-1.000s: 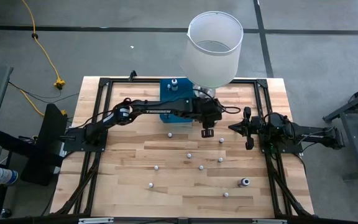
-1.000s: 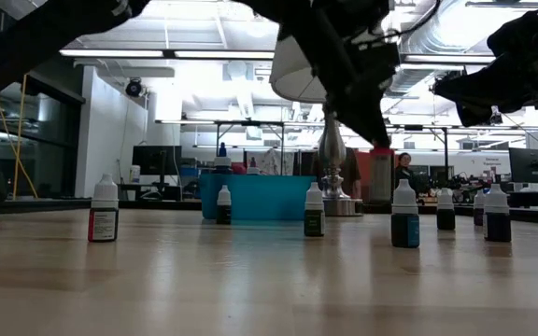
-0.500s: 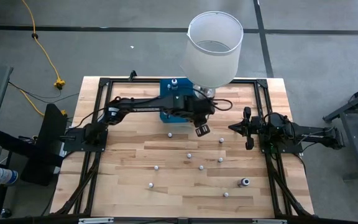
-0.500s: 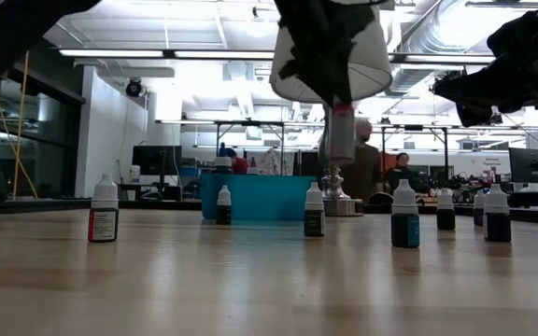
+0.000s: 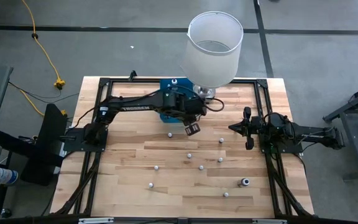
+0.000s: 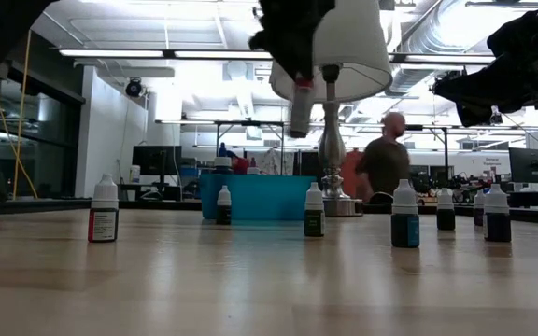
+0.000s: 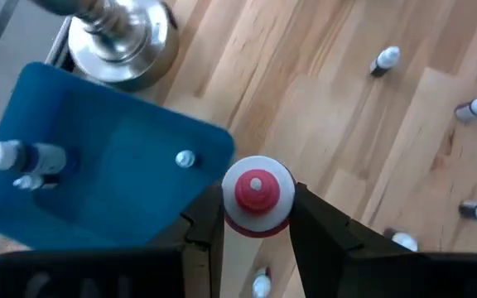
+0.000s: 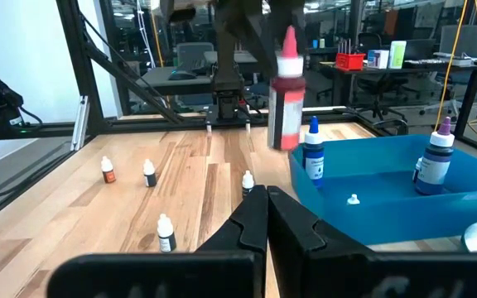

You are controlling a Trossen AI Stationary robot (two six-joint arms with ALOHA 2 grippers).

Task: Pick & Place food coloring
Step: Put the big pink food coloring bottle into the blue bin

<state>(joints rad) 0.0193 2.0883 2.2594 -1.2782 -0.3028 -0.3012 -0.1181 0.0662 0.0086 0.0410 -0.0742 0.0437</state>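
Our left pincer [image 7: 257, 217] is clamped on a red food coloring bottle [image 7: 257, 195], carried in the air just beside the blue bin's [image 7: 131, 165] edge. We count at least three bottles [image 8: 312, 152] standing inside that bin already; about nine more [image 5: 190, 155] dot the counter [image 5: 123, 155]. Our right pincer [image 5: 247, 129], closed and empty, waits at the counter's right.

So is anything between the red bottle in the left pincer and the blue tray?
Nothing visible blocks it. The left pincer holds the red bottle in the air beside the blue tray; the lamp base stands past the tray's far corner.
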